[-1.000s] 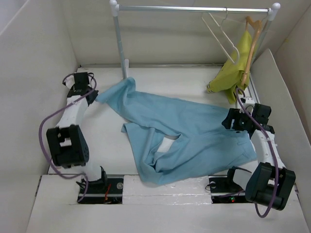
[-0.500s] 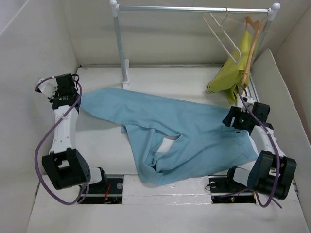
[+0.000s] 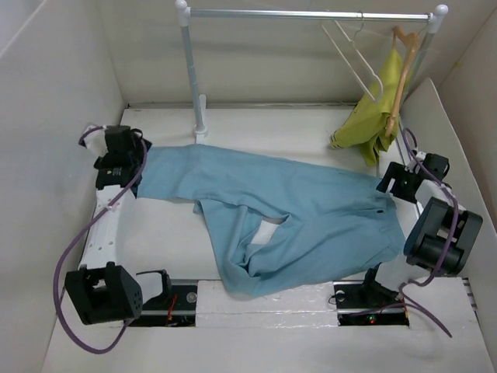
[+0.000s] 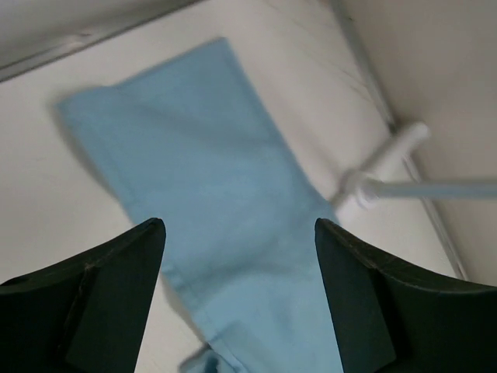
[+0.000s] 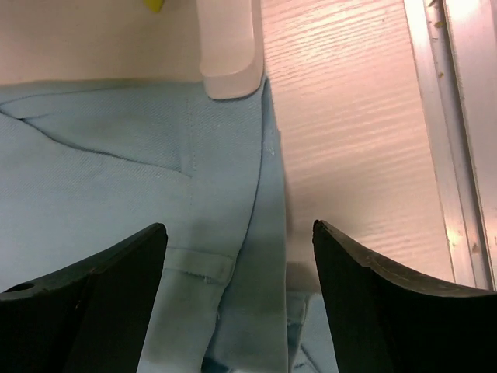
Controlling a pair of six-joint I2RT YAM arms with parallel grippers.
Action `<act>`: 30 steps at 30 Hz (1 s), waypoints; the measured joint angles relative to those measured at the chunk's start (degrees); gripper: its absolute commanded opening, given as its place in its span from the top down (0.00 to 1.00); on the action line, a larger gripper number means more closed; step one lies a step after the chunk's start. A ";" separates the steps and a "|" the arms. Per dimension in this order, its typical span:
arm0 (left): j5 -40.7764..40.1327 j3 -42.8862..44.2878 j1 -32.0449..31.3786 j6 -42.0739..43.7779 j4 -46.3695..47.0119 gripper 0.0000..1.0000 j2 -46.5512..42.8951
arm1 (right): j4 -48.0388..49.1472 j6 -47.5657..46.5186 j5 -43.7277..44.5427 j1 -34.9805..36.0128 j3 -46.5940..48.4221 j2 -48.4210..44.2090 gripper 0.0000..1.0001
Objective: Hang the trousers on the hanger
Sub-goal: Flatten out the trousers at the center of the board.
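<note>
The light blue trousers (image 3: 311, 202) lie spread across the table, one leg stretched flat to the left and the other folded toward the front edge. My left gripper (image 3: 133, 162) hovers open over that left leg's hem (image 4: 194, 155), holding nothing. My right gripper (image 3: 394, 180) stands open just above the waistband (image 5: 155, 155) at the right, where a belt loop shows, and it too holds nothing. The cream-white hanger (image 3: 351, 62) hangs empty by its hook on the rail at the back right, far from both grippers.
A metal clothes rail (image 3: 311, 13) on a white post (image 3: 190, 70) spans the back. A yellow-green garment (image 3: 374, 113) hangs from a tan wooden hanger (image 3: 401, 62) beside the white one. White walls enclose the table. The rail's feet show close by (image 4: 388, 151) (image 5: 229, 47).
The left gripper dragged the trouser leg out straight to the left, then opened and let it go. The right gripper drew back to the right off the waistband and opened a little wider.
</note>
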 measured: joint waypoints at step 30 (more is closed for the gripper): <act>12.74 -20.11 -38.49 0.37 -1.99 0.26 -5.97 | 0.00 2.91 -6.56 -3.02 16.65 5.77 0.66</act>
